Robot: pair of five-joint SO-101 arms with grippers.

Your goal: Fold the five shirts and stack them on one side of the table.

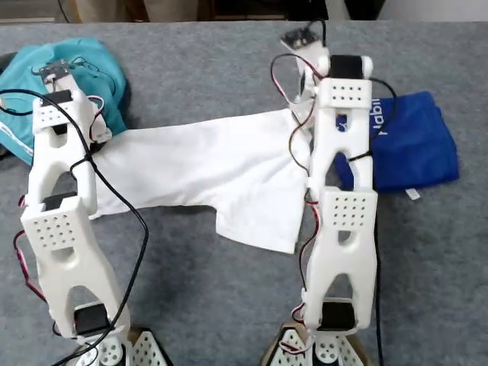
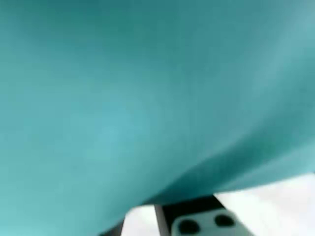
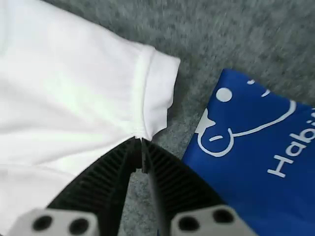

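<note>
A white shirt [image 1: 206, 171] lies spread across the middle of the grey table, between the two arms. My right gripper [image 3: 141, 147] is shut on its edge beside a sleeve hem, at the shirt's far right corner [image 1: 296, 122] in the high view. A folded blue shirt [image 1: 412, 149] lies just right of that arm, close to the pinched hem [image 3: 256, 162]. A teal shirt [image 1: 91, 65] is bunched at the far left. My left gripper [image 1: 101, 136] sits at the white shirt's far left corner, right against the teal cloth [image 2: 123, 98].
The grey felt table [image 1: 229, 305] is bare in front of the white shirt and between the arm bases. Cables hang along both arms. The table's far edge runs close behind the teal shirt and the right arm's wrist.
</note>
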